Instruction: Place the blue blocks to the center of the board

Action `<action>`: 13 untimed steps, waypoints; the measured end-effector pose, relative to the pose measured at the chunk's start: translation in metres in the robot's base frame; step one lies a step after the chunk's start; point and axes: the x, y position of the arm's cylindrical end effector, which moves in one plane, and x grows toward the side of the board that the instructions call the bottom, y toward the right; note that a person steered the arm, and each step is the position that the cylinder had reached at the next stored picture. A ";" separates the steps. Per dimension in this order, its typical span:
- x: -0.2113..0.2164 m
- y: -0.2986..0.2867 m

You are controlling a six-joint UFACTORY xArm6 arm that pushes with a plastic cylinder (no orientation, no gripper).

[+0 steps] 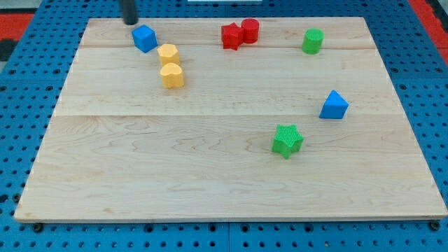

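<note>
Wooden bench, wide and pale, with its middle bare. No hand fitted here, so nothing to spread, press or pinch: only a dark rod, with my tip at the bench's top edge toward the view's left.

Just below and to the right of my tip, close but seemingly not touching: blue cube. Far off to the right and lower: blue wedge, past the centre on the other side.

Biggest risk, judged from this layout: pushing the cube straight toward the centre means ploughing into the two yellow blocks, which sit just beyond it on that line. Likely to drag them along or deflect the cube sideways.

Next risk: an off-centre contact on the cube's corner, spinning it away from my tip.

Smaller risk: green star, lying below and left of the wedge, near its path inward.

Least concern: red blocks and green cylinder, level with my tip and well off both routes.
</note>
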 end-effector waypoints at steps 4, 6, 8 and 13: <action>0.006 0.001; 0.041 0.129; 0.085 0.170; 0.153 0.420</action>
